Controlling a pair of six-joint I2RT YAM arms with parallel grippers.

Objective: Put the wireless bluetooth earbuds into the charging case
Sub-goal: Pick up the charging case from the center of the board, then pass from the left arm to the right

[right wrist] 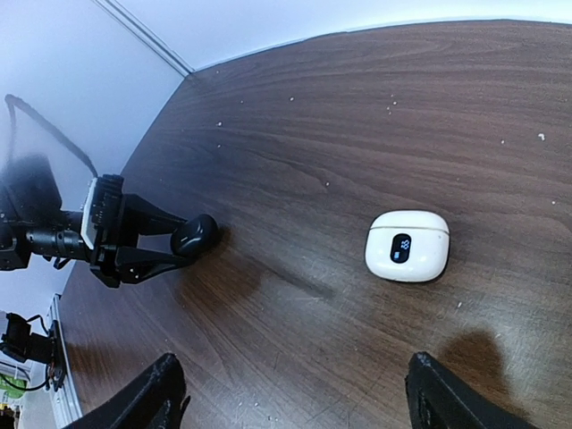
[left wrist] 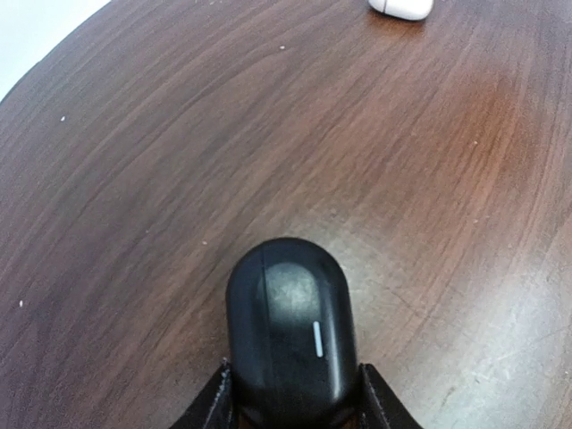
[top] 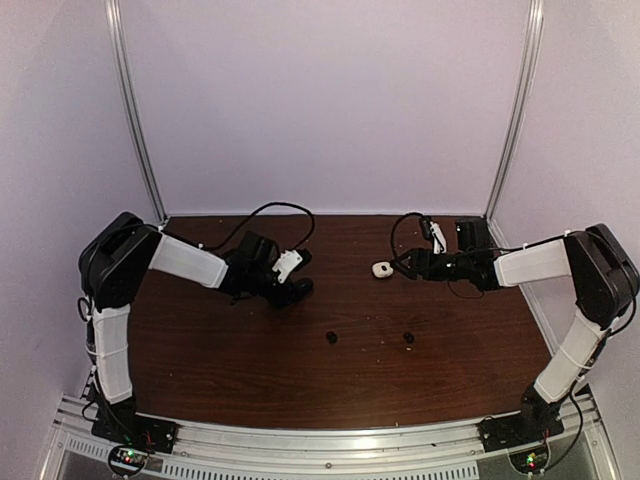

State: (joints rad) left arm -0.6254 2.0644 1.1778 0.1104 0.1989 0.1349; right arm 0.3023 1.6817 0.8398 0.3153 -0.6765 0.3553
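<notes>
The left hand (left wrist: 295, 402) gripped the shut black case (left wrist: 288, 322) at the bottom of its wrist view, while the right hand (right wrist: 304, 398) hung wide open and empty near the white case (right wrist: 407, 245). The step probably called for holding the black case steady so its lid could be lifted. The black earbuds (top: 331, 338) seemed to be two dark specks on the desk (top: 250, 370), lower middle of the overhead view, too small to confirm; no white earbuds could be made out.

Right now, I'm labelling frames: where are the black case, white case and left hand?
black case (left wrist: 288, 308), left wrist view, middle of its shell.
white case (right wrist: 420, 252), right wrist view, its front face.
left hand (left wrist: 295, 368), left wrist view, midway between its fingertips.
</notes>
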